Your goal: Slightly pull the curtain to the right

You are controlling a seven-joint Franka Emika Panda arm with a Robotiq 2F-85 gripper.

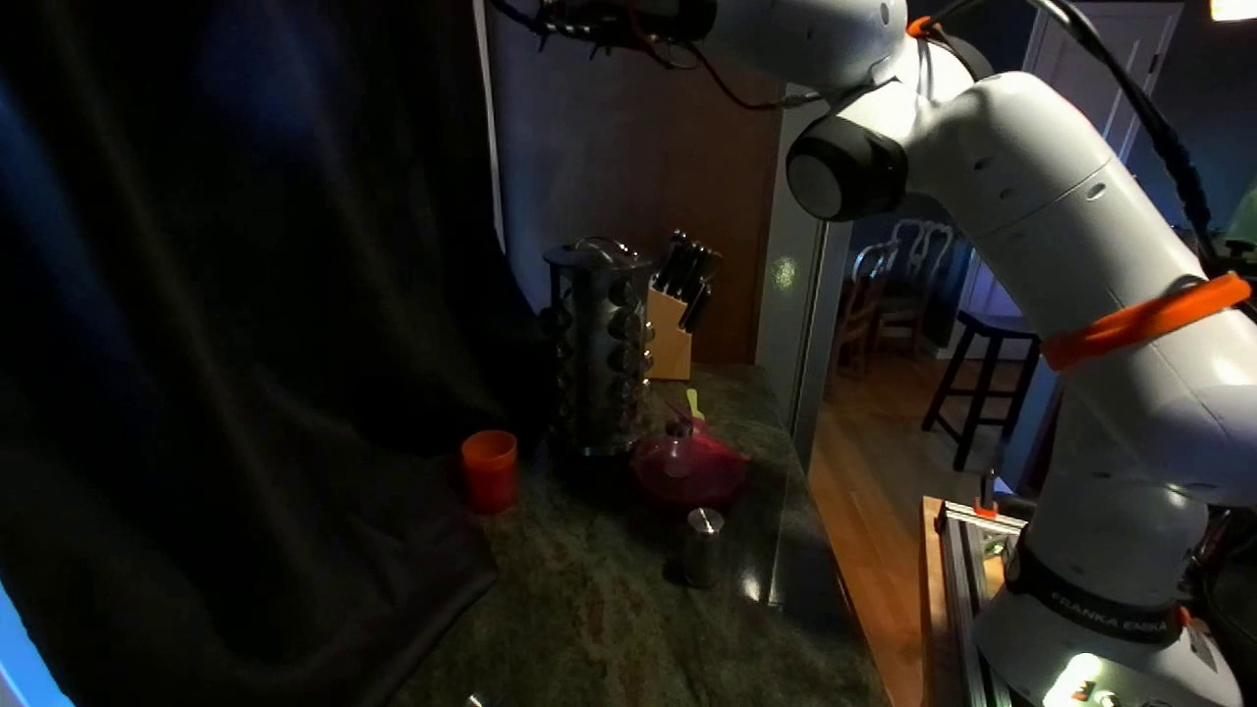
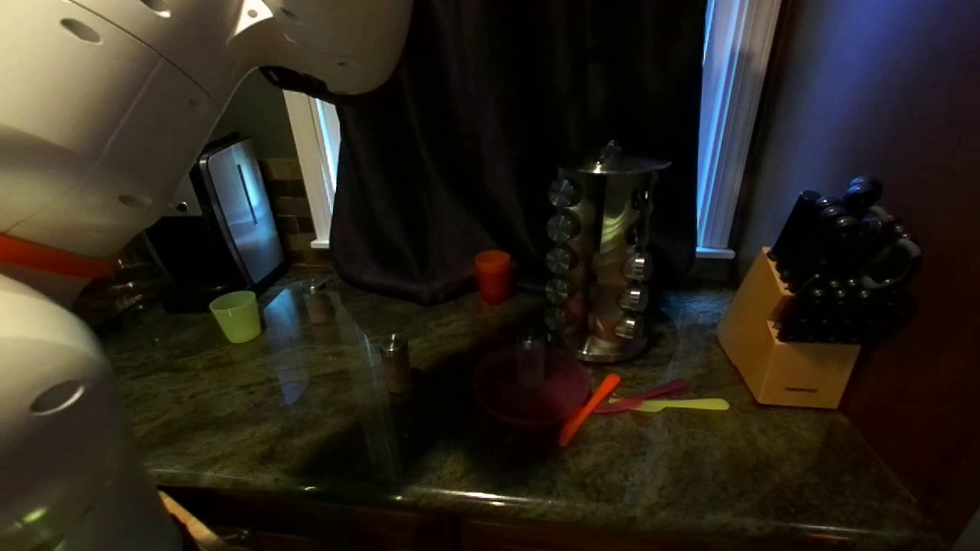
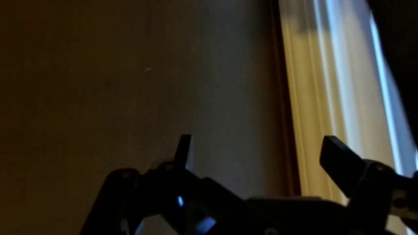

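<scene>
the glossy, mottled counter [image 2: 766, 459] ran beneath the curtain [image 2: 505, 138], white window trim [image 2: 736, 115] was noted at both curtain edges, and the gripper [image 3: 258, 146] stood with fingers [image 3: 340, 164] apart.

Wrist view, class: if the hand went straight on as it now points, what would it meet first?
The hand would probably meet the dark wall beside the pale window trim; depth is unclear, so the trim could come first.

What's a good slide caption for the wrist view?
Open pincer in front of a wall and pale window trim, dark curtain at upper right.
</scene>
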